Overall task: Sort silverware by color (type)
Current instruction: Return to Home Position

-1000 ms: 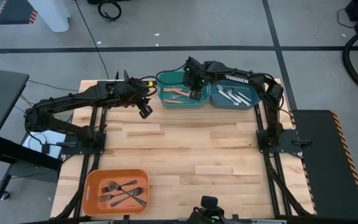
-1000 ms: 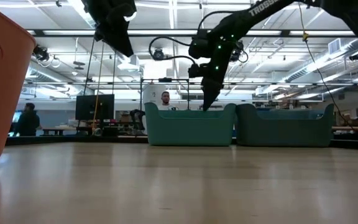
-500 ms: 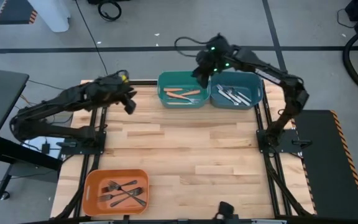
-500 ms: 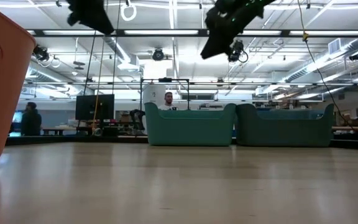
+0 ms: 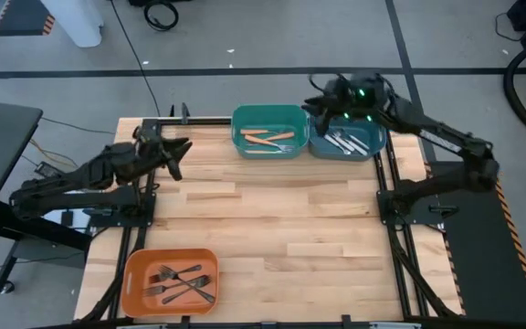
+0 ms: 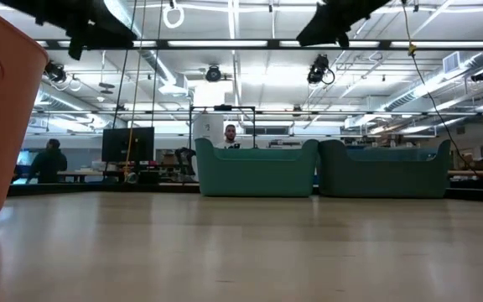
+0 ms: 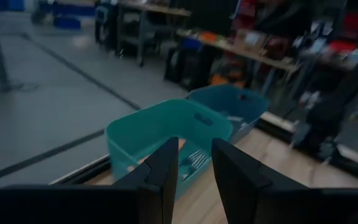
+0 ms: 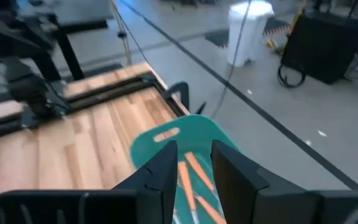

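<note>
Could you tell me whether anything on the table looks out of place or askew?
Nothing stands out. The orange forks lie in the teal bin, silver forks in the blue bin, black forks in the orange bin. The left arm and right arm are raised, jaws empty.

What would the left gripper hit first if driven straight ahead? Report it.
Most likely the teal plastic bin: the open, empty left gripper aims at its near wall. Height is hard to judge, so it might clear the rim.
</note>
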Robot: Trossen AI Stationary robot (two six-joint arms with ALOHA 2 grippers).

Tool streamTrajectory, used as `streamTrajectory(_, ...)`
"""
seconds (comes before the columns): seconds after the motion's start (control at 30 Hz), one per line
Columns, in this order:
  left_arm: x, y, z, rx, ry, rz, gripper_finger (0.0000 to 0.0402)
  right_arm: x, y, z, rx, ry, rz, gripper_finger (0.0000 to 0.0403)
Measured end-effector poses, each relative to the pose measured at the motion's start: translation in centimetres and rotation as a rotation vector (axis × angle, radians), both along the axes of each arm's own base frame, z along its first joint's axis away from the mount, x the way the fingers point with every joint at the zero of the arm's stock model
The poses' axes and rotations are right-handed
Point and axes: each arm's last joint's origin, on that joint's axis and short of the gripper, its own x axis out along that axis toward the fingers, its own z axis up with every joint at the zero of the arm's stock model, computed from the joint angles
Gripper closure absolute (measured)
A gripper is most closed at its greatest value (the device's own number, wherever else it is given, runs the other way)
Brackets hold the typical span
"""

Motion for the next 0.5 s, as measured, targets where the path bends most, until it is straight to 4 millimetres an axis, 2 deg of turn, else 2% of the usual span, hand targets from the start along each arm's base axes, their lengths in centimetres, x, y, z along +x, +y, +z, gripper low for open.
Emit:
streamTrajectory(0.23,-0.8,-0.7,-4.1,-0.013,-0.018,-0.108,0.0294,-2.5,3.5,-4.7,-0.012,-0.19,0.05,0.0297)
streamTrajectory(0.33,-0.6,-1.0,-5.5,-0.028,-0.018,-0.194,0.0294,-3.4,4.4,-6.9,-0.035,-0.254,0.081,0.0297)
streamTrajectory(0.5,-0.1,-1.2,-7.4,-0.06,-0.033,-0.301,0.0294,-4.4,5.4,-11.1,0.057,-0.324,0.115,0.0297)
